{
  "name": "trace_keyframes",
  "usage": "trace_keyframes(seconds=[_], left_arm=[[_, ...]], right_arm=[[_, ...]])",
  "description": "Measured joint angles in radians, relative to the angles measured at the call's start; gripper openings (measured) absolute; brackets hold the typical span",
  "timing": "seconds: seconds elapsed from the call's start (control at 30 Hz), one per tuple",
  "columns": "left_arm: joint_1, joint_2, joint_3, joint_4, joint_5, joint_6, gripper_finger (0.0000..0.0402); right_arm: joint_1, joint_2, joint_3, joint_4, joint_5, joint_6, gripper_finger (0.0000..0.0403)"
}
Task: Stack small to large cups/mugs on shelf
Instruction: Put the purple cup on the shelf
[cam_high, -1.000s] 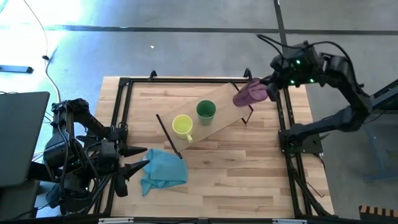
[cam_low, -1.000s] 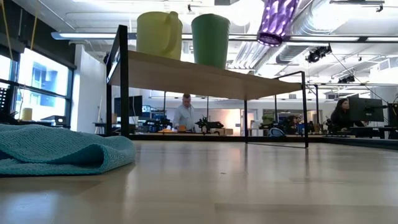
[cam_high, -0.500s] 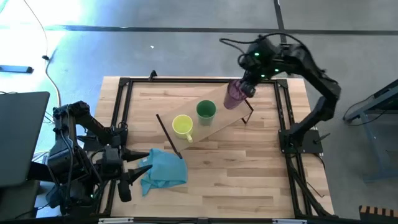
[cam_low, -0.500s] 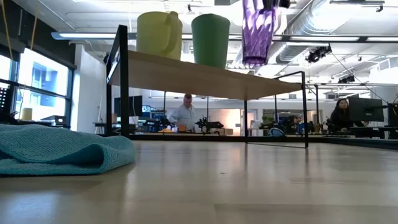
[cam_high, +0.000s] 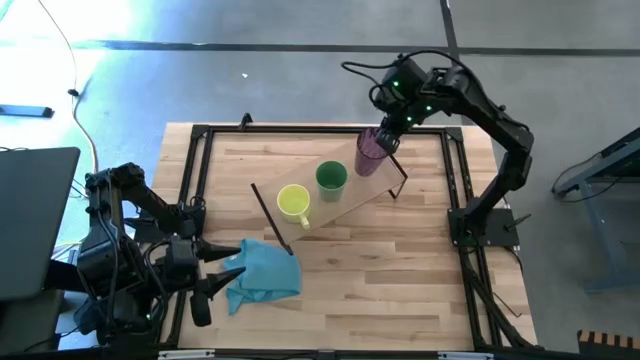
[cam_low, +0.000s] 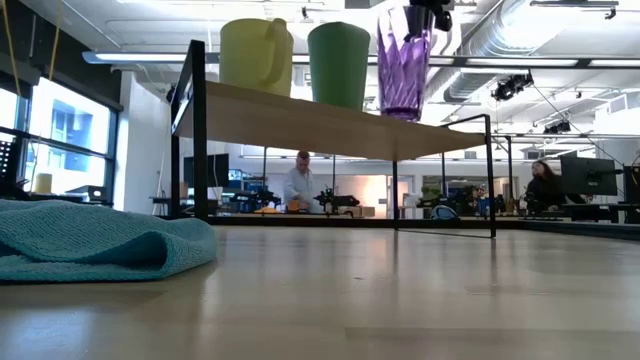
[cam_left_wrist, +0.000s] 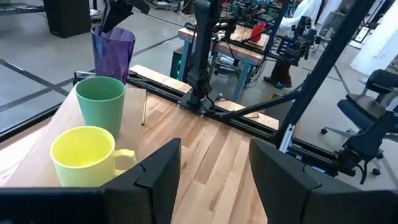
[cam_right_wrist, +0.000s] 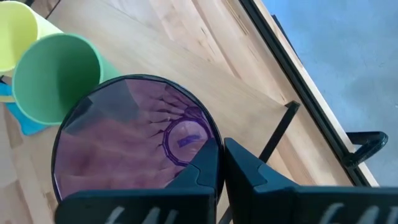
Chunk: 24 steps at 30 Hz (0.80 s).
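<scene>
A: How far along?
B: Yellow mug (cam_high: 293, 201) and green cup (cam_high: 331, 177) stand on the shelf (cam_high: 345, 198).
A: The purple tumbler (cam_high: 370, 154)?
B: Upright at the shelf's end beside the green cup, right tool (cam_high: 387, 141) clamped on its rim; release remains. Left tool (cam_high: 205, 270) waits open.

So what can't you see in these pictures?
- Whether the purple tumbler touches the shelf: the low view's shelf edge hides its base.
- Tumbler's rim, low view: cut off by the top edge.
- Yellow mug handle, right wrist view: partly out of frame.
- Distant people, low view: too small.
</scene>
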Motion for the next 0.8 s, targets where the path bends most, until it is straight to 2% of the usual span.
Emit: trace_keyframes(seconds=[0.8], left_arm=[[0.0, 0.0, 0.0, -0.025, 0.016, -0.017, 0.0177]], right_arm=[[-0.013, 0.041, -0.001, -0.015, -0.073, 0.0, 0.0]])
